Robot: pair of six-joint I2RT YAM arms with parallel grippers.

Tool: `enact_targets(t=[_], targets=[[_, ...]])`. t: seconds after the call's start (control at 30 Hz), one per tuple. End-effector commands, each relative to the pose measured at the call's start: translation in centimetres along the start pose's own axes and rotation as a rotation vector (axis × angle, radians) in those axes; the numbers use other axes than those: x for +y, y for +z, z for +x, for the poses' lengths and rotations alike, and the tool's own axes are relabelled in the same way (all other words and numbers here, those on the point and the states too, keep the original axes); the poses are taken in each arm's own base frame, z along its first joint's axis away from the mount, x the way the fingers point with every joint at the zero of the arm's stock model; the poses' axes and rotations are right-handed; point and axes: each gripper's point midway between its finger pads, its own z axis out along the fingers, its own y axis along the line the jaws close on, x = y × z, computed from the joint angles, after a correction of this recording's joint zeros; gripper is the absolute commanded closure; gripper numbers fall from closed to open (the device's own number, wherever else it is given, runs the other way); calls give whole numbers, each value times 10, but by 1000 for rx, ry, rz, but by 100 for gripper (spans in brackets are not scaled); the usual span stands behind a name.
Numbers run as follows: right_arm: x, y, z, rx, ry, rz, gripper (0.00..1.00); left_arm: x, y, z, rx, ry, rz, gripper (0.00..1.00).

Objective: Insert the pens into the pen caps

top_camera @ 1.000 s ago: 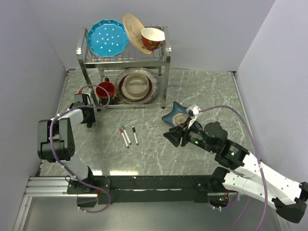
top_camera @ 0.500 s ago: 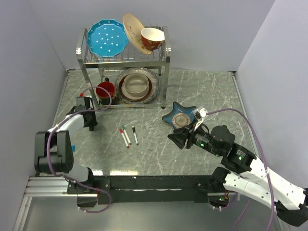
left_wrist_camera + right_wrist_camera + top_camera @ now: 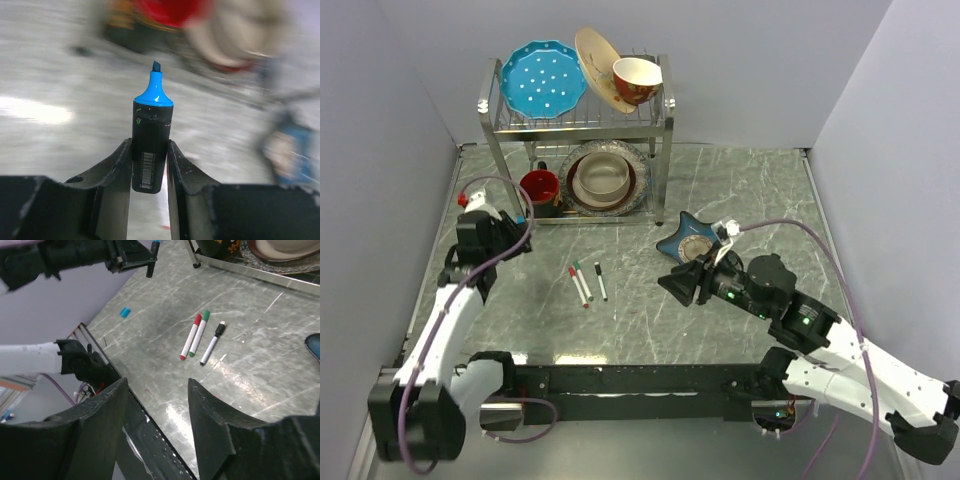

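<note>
The left gripper (image 3: 150, 152) clamps the dark marker (image 3: 152, 120), blue tip jutting out. The right gripper (image 3: 157, 387) hangs part open to the right of three white pens (image 3: 199, 335) lying together; a small blue piece (image 3: 124, 312), perhaps a cap, sits well apart.

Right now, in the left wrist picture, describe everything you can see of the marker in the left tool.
The marker is short and thick, with a dark, plastic-looking barrel bearing a barcode label and small green flecks. A bright blue collar tapers to a darker chisel tip, uncapped. The two fingers of the left tool clamp its lower barrel, tip pointing away from the wrist. Nothing else touches it.
</note>
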Motion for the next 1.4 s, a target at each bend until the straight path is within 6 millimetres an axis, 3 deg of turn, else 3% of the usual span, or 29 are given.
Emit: enact_targets(t=[0.0, 0.03, 0.1, 0.13, 0.17, 0.2, 0.27, 0.3, 0.37, 0.6, 0.77, 0.93, 1.03, 1.13, 1.17, 1.23, 1.27, 1.37], targets=[[17, 22, -17, -72, 39, -71, 39, -85, -31, 6, -10, -157, 343, 99], [16, 32, -14, -74, 38, -62, 38, -108, -43, 8, -14, -180, 420, 99], [19, 45, -19, -101, 25, -64, 37, -118, -47, 18, -2, -204, 449, 99], [15, 60, -7, -69, 16, -32, 36, -131, -54, 22, 9, -230, 491, 99], [19, 67, -13, -81, -5, -28, 36, -134, -55, 25, 10, -245, 507, 99], [14, 82, -2, -41, -19, -3, 35, -140, -57, 29, 27, -272, 525, 99], [18, 95, -5, -37, -40, 13, 35, -151, -63, 36, 47, -267, 567, 99], [14, 107, 5, -6, -48, 29, 34, -155, -65, 37, 53, -275, 579, 99], [20, 117, -1, -17, -54, 22, 34, -164, -72, 40, 63, -275, 612, 99], [27, 155, 4, -3, -72, 35, 34, -177, -89, 40, 81, -272, 668, 99], [36, 166, -10, -36, -72, 42, 35, -179, -99, 29, 46, -265, 681, 99], [27, 180, -9, -29, -77, 117, 39, -182, -108, 26, 48, -275, 703, 99], [25, 185, -9, -32, -76, 130, 45, -184, -111, 29, 69, -287, 718, 99], [26, 188, -9, -35, -79, 120, 63, -186, -116, 30, 83, -298, 741, 99], [27, 187, -10, -43, -78, 115, 84, -186, -118, 29, 80, -296, 746, 99], [28, 184, -10, -57, -77, 99, 100, -185, -118, 29, 79, -291, 738, 93], [32, 179, -13, -68, -77, 77, 100, -185, -120, 28, 71, -272, 743, 87], [46, 167, -9, -55, -64, -13, 100, -190, -130, 22, 23, -197, 801, 56]])
